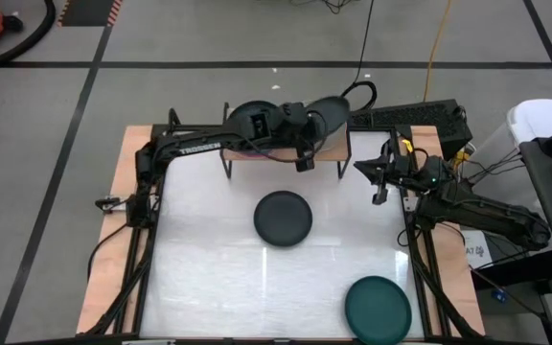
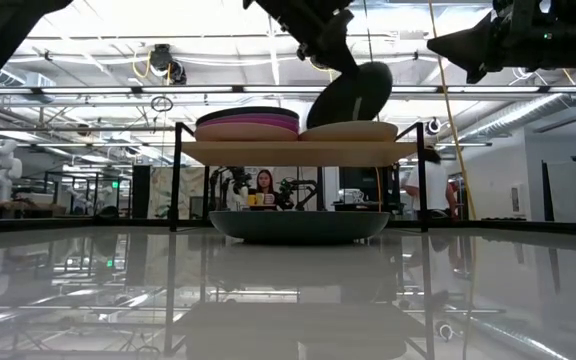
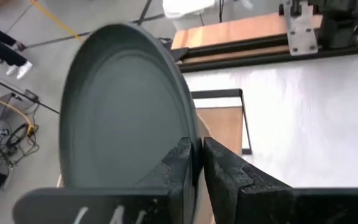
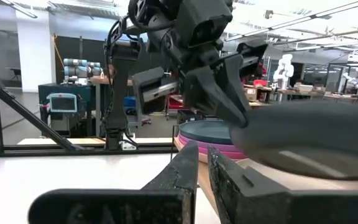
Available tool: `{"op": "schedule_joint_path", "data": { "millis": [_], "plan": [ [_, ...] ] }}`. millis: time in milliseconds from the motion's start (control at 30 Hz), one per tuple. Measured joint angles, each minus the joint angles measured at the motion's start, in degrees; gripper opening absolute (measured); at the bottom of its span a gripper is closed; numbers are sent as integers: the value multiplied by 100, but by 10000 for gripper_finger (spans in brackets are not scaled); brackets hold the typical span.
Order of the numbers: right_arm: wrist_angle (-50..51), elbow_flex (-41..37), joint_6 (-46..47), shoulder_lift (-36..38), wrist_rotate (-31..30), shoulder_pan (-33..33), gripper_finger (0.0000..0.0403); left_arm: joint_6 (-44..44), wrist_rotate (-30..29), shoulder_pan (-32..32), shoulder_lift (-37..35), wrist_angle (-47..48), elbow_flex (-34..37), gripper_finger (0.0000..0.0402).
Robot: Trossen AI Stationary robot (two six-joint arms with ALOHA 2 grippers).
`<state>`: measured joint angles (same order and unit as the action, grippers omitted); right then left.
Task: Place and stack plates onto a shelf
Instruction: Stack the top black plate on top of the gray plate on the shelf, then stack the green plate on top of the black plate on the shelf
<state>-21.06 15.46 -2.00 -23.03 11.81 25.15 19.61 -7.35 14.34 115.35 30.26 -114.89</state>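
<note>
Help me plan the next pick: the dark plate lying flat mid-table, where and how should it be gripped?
Grip the dark plate by its raised rim, one finger over and one under the edge. It lies flat and open-side up with bare table all round, so any side works; the edge facing the right tool looks nearest.

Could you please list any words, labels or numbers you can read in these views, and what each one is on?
"TROSSEN": white lettering along the left arm, only just legible in the high view.
White marks on the left gripper body: cut off, unreadable.
Label beside the right arm: too small to read.

"TROSSEN" (white lettering) on left arm (image 1: 199, 146)
</note>
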Motion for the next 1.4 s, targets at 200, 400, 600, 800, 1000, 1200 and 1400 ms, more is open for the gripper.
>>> {"op": "schedule_joint_path", "data": {
  "millis": [200, 400, 600, 800, 1000, 1200, 1400],
  "plan": [
    [-2, 0, 0, 0, 1, -1, 20, -60, -18, 27, -6, 84, 0, 47],
    [-4, 0, 12, 0, 1, 0, 20, -74, -112, 27, -11, 142, 0, 117],
    [-4, 0, 63, 0, 1, 0, 20, -151, -191, 27, -57, 138, 0, 205],
    [91, -2, 93, 0, 18, 0, 20, -392, -552, -35, -541, 239, 0, 227],
    [266, -2, 177, 0, 23, -2, 20, -876, -538, -290, -1568, 867, 146, 227],
    [335, -4, 179, 0, 16, 0, 20, -1100, -1116, -884, -3058, 246, 1687, 227],
    [182, 3, 387, -36, 20, -1, 20, -1536, -1669, -1561, -4657, -2092, 4494, 227]
  ]
}}
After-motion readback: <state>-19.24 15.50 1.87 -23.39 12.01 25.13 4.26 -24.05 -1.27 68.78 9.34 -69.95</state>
